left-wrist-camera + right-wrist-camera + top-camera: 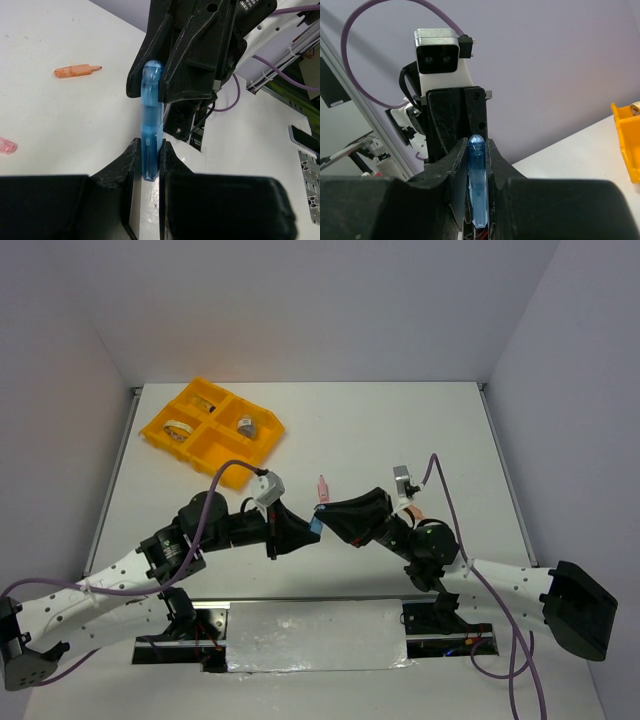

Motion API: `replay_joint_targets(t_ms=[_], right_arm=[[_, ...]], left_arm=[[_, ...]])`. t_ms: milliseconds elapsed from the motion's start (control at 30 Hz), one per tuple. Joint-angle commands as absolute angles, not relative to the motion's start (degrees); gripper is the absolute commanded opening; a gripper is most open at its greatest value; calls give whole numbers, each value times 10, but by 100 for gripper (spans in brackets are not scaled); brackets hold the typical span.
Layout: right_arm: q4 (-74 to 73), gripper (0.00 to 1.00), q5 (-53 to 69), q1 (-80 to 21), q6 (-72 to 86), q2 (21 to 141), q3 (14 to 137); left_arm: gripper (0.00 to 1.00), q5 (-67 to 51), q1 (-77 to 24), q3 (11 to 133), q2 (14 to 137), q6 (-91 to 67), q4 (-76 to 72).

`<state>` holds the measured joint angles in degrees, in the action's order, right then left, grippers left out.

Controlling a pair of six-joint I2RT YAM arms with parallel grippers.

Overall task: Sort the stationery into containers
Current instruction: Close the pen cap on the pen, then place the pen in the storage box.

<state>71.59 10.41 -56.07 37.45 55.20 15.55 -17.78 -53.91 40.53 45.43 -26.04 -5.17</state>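
Observation:
My two grippers meet above the table's middle on one light-blue piece (pixel 316 525). In the left wrist view my left gripper (pixel 150 146) is shut on the lower end of the light-blue piece (pixel 150 130), and my right gripper (pixel 167 65) clasps its rounded top. In the right wrist view my right gripper (pixel 477 146) is shut on the same piece (pixel 478 185). The orange-yellow tray (pixel 262 452) stands at the far left and holds a beige tape ring (pixel 180 428) and a small grey-topped jar (pixel 247 425). The blue-and-white tube is out of view.
A pink piece (pixel 322 485) lies on the table just beyond the grippers. An orange piece (pixel 75 71) lies on the white table, farther out in the left wrist view. The tray's corner (pixel 625 145) shows at the right of the right wrist view. Cables loop over both arms.

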Motion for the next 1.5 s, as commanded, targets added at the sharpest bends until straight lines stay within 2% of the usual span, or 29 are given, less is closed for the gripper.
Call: replay_joint_targets(t_ms=[0, 133, 200, 333, 400, 433, 533, 567, 600, 733, 767, 900, 1033, 1333, 1433, 1467], right_arm=[[631, 0, 214, -588, 382, 591, 119], [637, 0, 209, -587, 387, 602, 121], [615, 12, 201, -585, 388, 585, 135], [439, 20, 132, -579, 358, 523, 226], [370, 38, 85, -573, 346, 491, 270], [348, 55, 72, -564, 336, 482, 285], [263, 77, 30, -528, 329, 449, 339], [227, 80, 22, -520, 329, 441, 361], [209, 89, 2, -512, 327, 434, 369], [108, 92, -99, -483, 335, 372, 395], [81, 93, -114, -481, 341, 360, 395], [51, 94, -134, -477, 350, 310, 374], [12, 94, -125, -477, 362, 299, 363], [-21, 94, -116, -475, 363, 270, 345], [-21, 94, -113, -475, 366, 270, 340], [-18, 94, -109, -475, 367, 272, 335]], left_arm=[[0, -76, -500, 490, 450, -252, -220], [0, -134, -440, 504, 468, -272, -205], [0, -150, -440, 494, 482, -261, -196], [0, -187, -443, 424, 494, -265, -231], [0, -210, -447, 378, 499, -268, -256], [0, -210, -451, 367, 501, -267, -257], [0, -151, -454, 338, 503, -270, -236], [0, -127, -454, 340, 504, -272, -222], [0, -104, -454, 345, 510, -273, -183], [0, 51, -452, 422, 540, -293, -64], [0, 112, -440, 440, 553, -299, -36], [0, 213, -357, 567, 663, -378, 139], [0, 219, -211, 654, 771, -449, 240], [0, 231, -113, 818, 1017, -486, 339], [6, 243, -111, 830, 1034, -496, 345], [13, 244, -111, 820, 1033, -497, 342]])
